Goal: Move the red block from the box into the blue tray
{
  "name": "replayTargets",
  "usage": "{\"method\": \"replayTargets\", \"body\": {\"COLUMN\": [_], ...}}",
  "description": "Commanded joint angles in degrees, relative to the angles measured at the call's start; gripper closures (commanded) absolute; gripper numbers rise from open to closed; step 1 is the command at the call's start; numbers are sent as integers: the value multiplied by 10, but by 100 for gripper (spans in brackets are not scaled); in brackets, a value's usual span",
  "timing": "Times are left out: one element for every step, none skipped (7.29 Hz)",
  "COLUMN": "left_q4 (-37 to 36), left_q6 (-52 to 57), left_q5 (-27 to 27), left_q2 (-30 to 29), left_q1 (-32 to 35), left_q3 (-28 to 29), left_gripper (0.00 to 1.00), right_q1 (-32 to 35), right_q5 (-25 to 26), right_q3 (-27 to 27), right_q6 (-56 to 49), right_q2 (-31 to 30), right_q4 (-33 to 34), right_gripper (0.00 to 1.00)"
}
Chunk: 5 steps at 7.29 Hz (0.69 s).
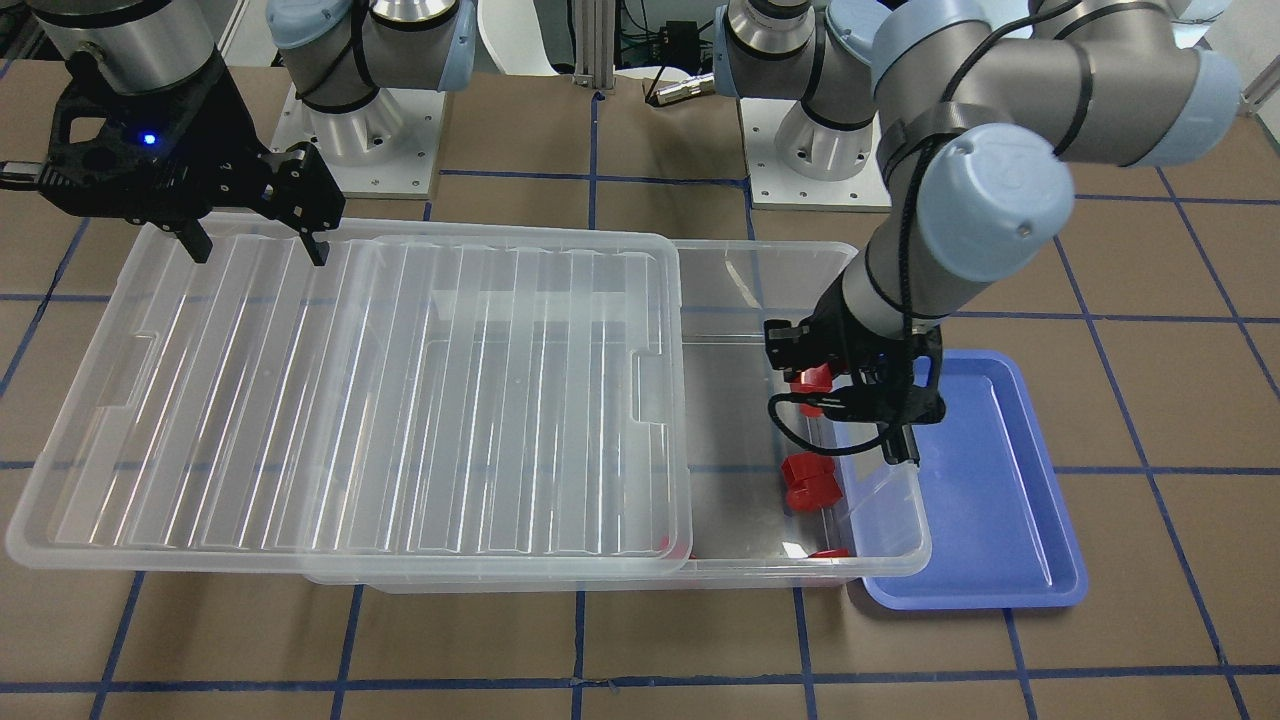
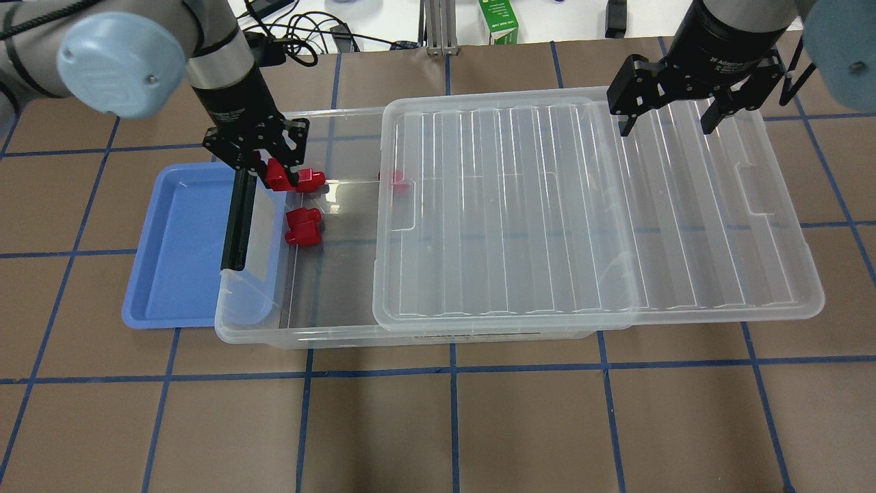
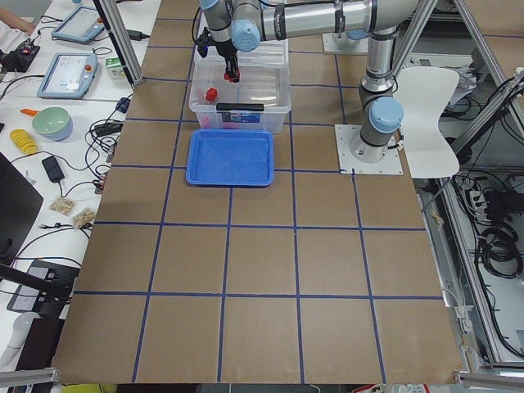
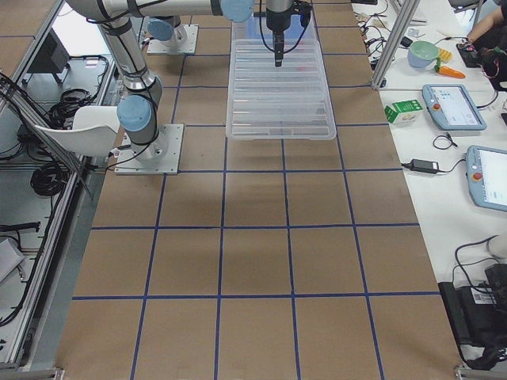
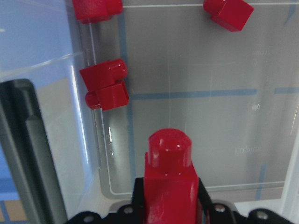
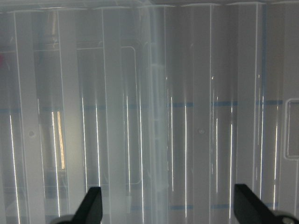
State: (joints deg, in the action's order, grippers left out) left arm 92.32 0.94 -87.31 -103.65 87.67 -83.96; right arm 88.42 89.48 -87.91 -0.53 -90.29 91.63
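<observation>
- Jaws of the left gripper (image 2: 270, 171) are closed on the red block (image 5: 169, 179), which fills the gap between them. Its rounded stub points away from the wrist.
- Jaws of the right gripper (image 2: 667, 123) stand wide apart over the lid (image 2: 513, 205) and hold nothing. The fingertips do not touch the lid.
- The held block is inside the uncovered end of the box (image 2: 301, 339) and seems to be above the floor. The blue tray (image 2: 171, 260) lies just beside this end, and the box rim overlaps its edge.
- Risk, in my judgement: the path to the tray goes over the end wall and the black latch bar (image 2: 236, 219). If the lift is too low, the block could strike them and turn in the grip or fall.
- The block is smooth, glossy plastic, so a knock could make it slip. It could then fall back beside the chunky double block (image 5: 105, 84).
- A release from too high could make the hard block bounce on the tray.
- Box and lid are clear, thin plastic, and the lid has long ribs that shine. The tray is shallow and matte blue, with rounded corners and a raised rim.
</observation>
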Motion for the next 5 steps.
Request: {"method": "replayTargets", "body": {"left_q4": [16,15,14,-4,-65], "left_q6": [115,199,229,281,284], "left_q5": [-28,-38,-37,-38,-38], "left_q2": [11,6,-8,-22,-40], "left_q1": [-91,-148,-191,-205,-212], "left_q3": [4,1,-4,-25,-51], "left_gripper": [100,100,100,100,100], "right_q1": [0,0,0,0,0], "right_q5": [0,0,1,1,1], "right_q3": [0,0,0,0,0], "right_q6": [-1,-1,-1,-1,-1], "right_q2": [0,0,0,0,0], "right_q4": [0,2,1,2,1], "right_gripper": [0,0,0,0,0]}}
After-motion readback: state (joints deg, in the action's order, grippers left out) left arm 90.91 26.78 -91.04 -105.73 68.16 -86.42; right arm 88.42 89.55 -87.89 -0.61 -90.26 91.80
